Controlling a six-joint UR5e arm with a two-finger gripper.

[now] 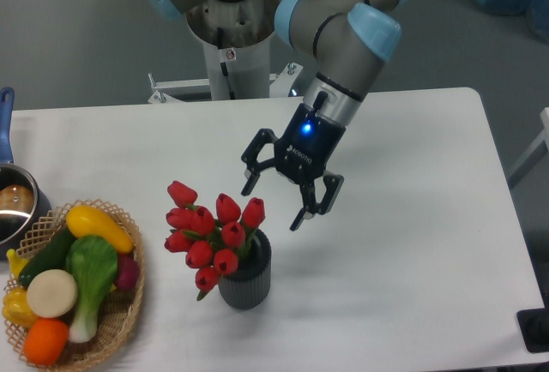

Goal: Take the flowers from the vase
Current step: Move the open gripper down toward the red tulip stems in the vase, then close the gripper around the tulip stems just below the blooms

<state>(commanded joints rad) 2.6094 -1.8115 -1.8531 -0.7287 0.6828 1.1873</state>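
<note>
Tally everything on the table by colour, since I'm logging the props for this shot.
Red: 1, flowers
Dark grey: 1, vase
Tan: 1, wicker basket of mixed-colour toy vegetables
Metal and blue: 1, pot
Total: 4

A robotics lab — pedestal-mounted arm [343, 38] at a white table [412, 218] (grey floor behind)

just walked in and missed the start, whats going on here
A single robot arm is going for the flowers, a bunch of red tulips standing in the vase on the white table. Its gripper hangs open just up and to the right of the blooms, holding nothing; the bunch is not yet grasped.
</note>
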